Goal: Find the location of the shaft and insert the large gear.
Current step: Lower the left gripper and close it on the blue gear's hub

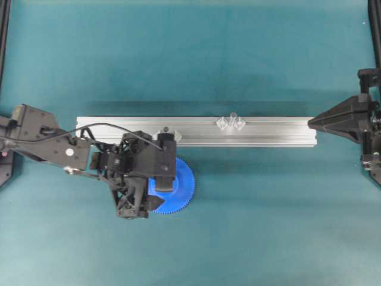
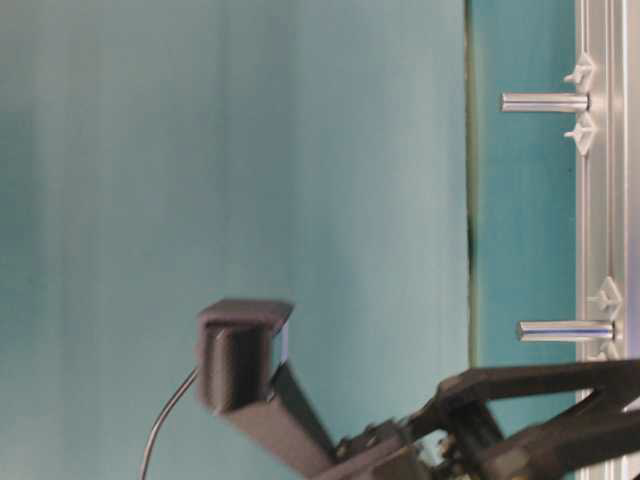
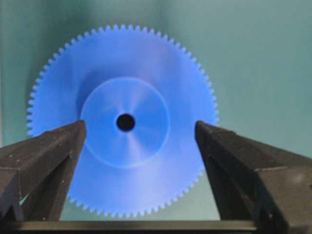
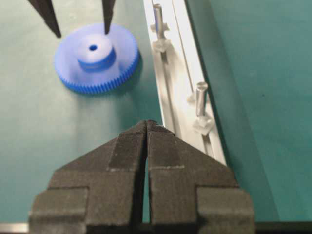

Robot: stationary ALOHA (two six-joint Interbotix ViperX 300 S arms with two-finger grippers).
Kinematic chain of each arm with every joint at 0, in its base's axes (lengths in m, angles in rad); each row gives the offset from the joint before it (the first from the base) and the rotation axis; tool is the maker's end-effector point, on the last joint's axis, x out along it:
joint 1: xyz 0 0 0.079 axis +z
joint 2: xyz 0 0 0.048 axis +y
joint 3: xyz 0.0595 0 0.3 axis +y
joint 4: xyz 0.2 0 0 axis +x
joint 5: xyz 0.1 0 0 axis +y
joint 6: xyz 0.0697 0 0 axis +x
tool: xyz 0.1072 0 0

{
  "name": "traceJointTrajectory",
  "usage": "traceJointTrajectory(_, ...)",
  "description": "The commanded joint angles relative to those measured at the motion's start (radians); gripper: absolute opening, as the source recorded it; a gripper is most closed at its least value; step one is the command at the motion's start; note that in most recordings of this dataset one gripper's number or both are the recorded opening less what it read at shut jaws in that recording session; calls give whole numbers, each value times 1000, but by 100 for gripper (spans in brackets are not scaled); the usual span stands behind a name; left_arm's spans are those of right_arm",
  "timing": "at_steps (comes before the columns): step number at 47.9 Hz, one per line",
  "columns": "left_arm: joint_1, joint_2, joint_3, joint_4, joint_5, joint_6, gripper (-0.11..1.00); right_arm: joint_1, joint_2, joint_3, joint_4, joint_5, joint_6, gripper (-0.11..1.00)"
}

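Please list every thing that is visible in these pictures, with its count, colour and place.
gear: one, blue, flat on the mat in front of the rail, under the left pincer.
shafts: two, grey, upright on the rail, each with clear blocks at its base.
rail: one, silver, lying across the mat.
mat: one, teal, covering the table.
left pincer: black, open, fingers either side of the gear's hub.
right pincer: black, shut, at the rail's right end.

**Gear on the mat, near side of the rail**

The flat blue toothed plastic gear (image 1: 178, 189) lies on the teal mat (image 1: 238, 238), just near of the long silver aluminium rail (image 1: 280, 131). Two short grey upright pins stand on the rail: one (image 1: 167, 132) just beyond the gear, another (image 1: 231, 119) farther right.
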Motion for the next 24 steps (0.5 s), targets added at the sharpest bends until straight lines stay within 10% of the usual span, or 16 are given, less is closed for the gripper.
traceJointTrajectory(1,-5,0,-29,3,-2,-2,93,0,-6,-11,2,14,11,1)
traceJointTrajectory(24,-3,57,-71,5,52,58,93,0,-49,15,2,31,41,1)
